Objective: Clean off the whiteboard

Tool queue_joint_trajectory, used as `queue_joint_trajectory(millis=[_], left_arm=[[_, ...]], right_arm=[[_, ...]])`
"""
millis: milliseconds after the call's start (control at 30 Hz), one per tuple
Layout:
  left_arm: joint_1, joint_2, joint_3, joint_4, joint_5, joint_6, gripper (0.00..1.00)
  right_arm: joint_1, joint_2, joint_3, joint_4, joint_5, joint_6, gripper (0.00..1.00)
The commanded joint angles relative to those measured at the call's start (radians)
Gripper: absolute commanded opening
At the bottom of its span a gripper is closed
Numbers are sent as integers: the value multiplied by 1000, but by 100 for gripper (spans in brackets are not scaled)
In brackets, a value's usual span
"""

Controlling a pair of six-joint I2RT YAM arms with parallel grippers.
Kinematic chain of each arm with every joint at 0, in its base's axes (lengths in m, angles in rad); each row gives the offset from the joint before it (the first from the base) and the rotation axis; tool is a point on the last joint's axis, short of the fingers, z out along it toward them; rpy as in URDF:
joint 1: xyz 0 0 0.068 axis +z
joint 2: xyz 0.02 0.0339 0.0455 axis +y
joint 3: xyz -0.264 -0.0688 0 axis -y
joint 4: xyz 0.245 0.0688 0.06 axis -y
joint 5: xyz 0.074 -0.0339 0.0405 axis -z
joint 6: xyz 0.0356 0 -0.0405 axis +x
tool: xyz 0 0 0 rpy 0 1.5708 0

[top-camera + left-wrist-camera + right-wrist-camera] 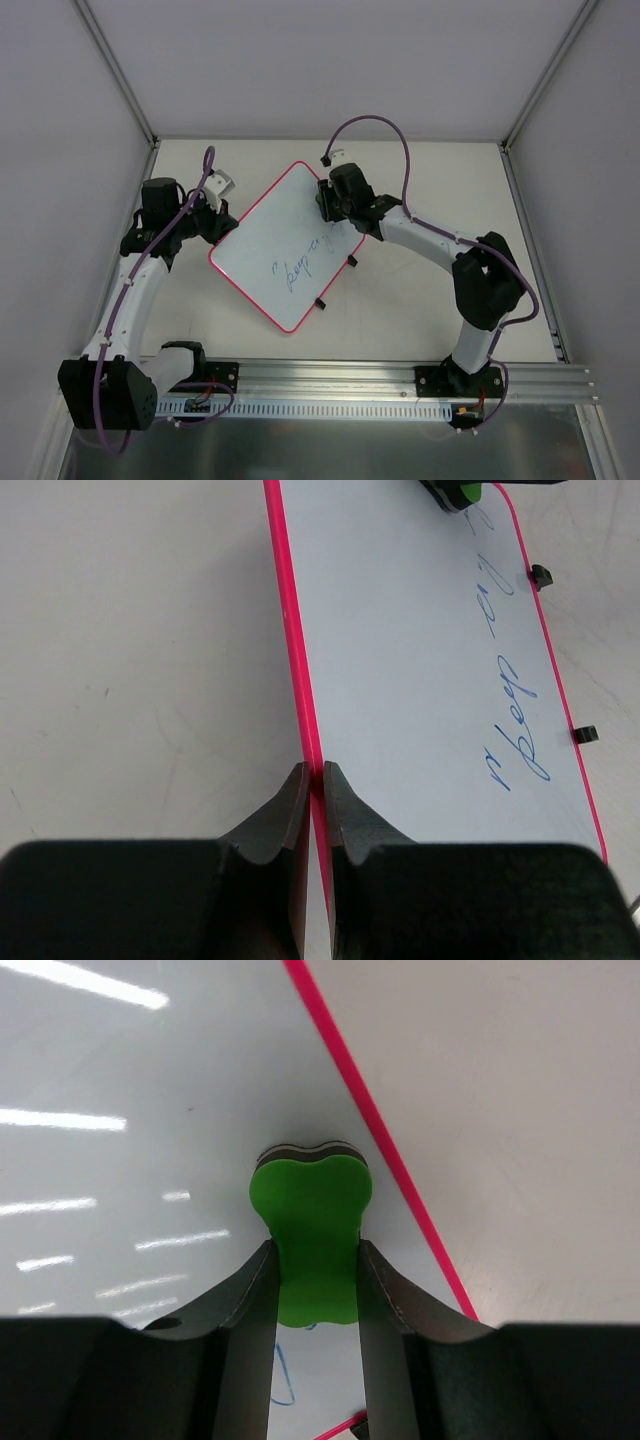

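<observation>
The whiteboard (275, 245) lies tilted on the table, white with a pink-red rim, two black clips (351, 261) on its right edge and blue handwriting (300, 262) in the middle. My left gripper (314, 772) is shut on the board's left rim (291, 620). My right gripper (314, 1250) is shut on the green eraser (312, 1225), which rests on the board near its far right rim (370, 1110). The eraser also shows in the left wrist view (462, 494). Blue writing (505, 690) runs along the board's right side.
The table (420, 300) is pale with grey walls on three sides. A metal rail (400, 380) carrying the arm bases runs along the near edge. Purple cables (375, 125) loop above the right arm.
</observation>
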Motion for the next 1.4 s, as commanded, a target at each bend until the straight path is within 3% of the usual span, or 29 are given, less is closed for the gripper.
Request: queue_joint_trajectory(millis=[0,367,667,1033,1367], left_arm=[[-21,-14,-14,6,90,29,0],[-21,-21,-14,6,85,29,0],[-21,-15,-14,6,87,24,0],[-23,12,4,7,54,-35,0],[-29,11,9,9,-13,-118,0]], right_arm=[[-19,12,-8,0,16,41,0],[-74,11,-87,-1,71,176,0],[-50,3,-26,-3,-57,89,0],[255,6,-11,11,-110,18,0],[432,17,-50,11,18,103,0]])
